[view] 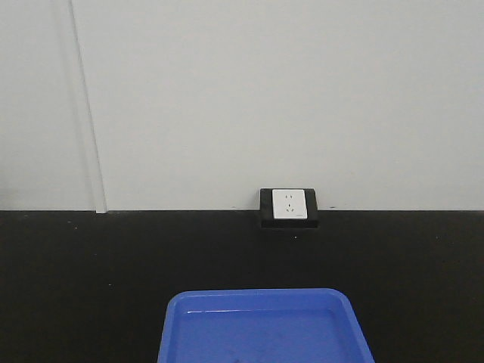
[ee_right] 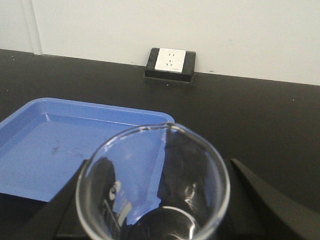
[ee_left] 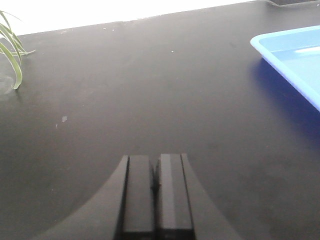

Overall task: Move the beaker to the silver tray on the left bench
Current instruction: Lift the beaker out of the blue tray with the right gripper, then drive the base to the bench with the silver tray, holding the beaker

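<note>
- Beaker (ee_right: 155,185) clamped between right fingers (ee_right: 260,200), over black counter (ee_right: 260,115) at blue tray's (ee_right: 30,120) right edge.
- Blue tray just left; wall socket (ee_right: 170,62) beyond, against white wall (ee_right: 250,30).
- Left fingers (ee_left: 140,195) pressed together above counter, green leaves (ee_left: 12,55) nearby.

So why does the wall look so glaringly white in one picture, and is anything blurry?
Left wrist view: the wall strip is blown out white, and the left hand near the lens is soft. Right wrist view: the close beaker shows bright rim glints. Front view: even, flat light.
</note>
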Motion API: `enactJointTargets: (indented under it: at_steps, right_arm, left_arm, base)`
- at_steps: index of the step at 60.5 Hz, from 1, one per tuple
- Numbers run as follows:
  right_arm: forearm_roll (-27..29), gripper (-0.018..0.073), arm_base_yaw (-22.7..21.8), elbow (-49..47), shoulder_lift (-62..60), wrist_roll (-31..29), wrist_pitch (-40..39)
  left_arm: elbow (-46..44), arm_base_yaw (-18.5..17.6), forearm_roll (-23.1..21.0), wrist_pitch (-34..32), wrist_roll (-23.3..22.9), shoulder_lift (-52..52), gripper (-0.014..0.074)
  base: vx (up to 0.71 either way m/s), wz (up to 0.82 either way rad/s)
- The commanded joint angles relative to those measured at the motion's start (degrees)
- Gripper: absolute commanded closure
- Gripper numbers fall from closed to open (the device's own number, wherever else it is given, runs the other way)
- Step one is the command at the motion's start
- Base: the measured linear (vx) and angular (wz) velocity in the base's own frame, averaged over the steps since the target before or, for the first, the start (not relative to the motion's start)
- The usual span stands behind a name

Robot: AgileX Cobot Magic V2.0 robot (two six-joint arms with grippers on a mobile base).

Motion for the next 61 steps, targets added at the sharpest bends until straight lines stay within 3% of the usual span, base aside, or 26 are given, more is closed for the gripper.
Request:
enactJointTargets:
  at_steps: [1, 61]
  right_arm:
    - [-1.3, 0.0573, -0.4, -1.8, 0.5, -0.2, -4.2]
    - [-1.3, 0.0570, -0.4, -1.8, 0.5, -0.2, -4.2]
  left_arm:
    - [1.1, -0.4, -0.2, -4.3, -0.1, -0.4, 0.0595]
    - [1.1, -0.4, -0.2, -4.3, -0.1, -0.4, 0.0595]
  base:
    - [0.00, 0.00]
    - [-0.07, -0.01]
